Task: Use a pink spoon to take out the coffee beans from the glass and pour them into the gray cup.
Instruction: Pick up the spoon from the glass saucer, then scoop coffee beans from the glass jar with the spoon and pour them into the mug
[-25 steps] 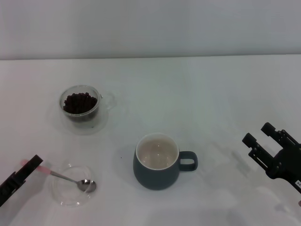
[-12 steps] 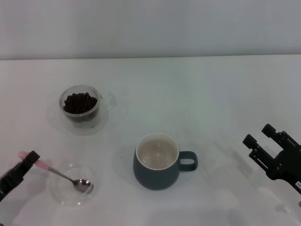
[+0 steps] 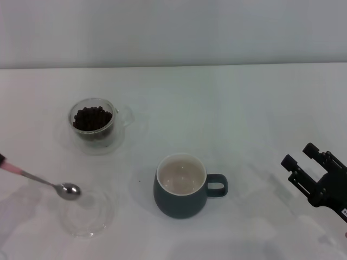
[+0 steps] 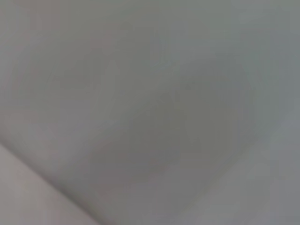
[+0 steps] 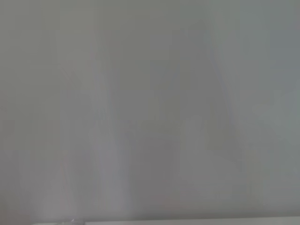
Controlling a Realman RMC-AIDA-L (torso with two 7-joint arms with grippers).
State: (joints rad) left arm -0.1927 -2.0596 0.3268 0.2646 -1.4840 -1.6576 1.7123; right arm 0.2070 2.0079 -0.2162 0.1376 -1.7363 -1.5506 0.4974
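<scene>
The pink spoon [image 3: 40, 180] hangs in the air at the left edge of the head view, its pink handle end running out of frame, so the left gripper holding it is out of sight and its grip cannot be judged. The spoon's metal bowl sits just above the far-left rim of the clear glass saucer [image 3: 87, 219], tilted down toward it. The glass [image 3: 93, 122] with the coffee beans [image 3: 92, 118] stands beyond the spoon bowl, well apart. The gray cup [image 3: 183, 186] stands to the right of the spoon, past the saucer, handle pointing right. The right gripper [image 3: 303, 160] hovers low at the right, far from the spoon, its two fingers spread with nothing between them
</scene>
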